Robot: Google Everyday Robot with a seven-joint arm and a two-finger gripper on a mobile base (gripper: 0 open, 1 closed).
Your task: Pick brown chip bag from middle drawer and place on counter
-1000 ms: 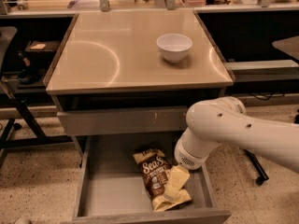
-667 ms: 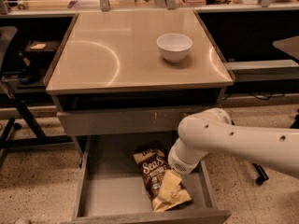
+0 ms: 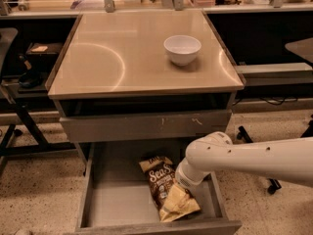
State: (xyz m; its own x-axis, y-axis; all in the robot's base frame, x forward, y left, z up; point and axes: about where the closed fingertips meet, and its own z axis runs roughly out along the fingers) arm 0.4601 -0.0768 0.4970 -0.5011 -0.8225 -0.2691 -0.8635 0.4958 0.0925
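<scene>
One view only. The counter (image 3: 122, 58) was seen from high in front, camera pitched down and faced toward its far edge, at mid range. Below the counter's front edge the middle drawer (image 3: 117, 199) was framed, the gripper (image 3: 178, 187) caught there over the brown chip bag (image 3: 159, 177).

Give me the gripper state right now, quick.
Gripper: cannot be told; it is down in the middle drawer, right at the brown chip bag, hidden by the arm's wrist.

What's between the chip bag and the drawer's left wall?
Bare middle drawer floor, in the camera view; the gripper is at the brown chip bag.
</scene>
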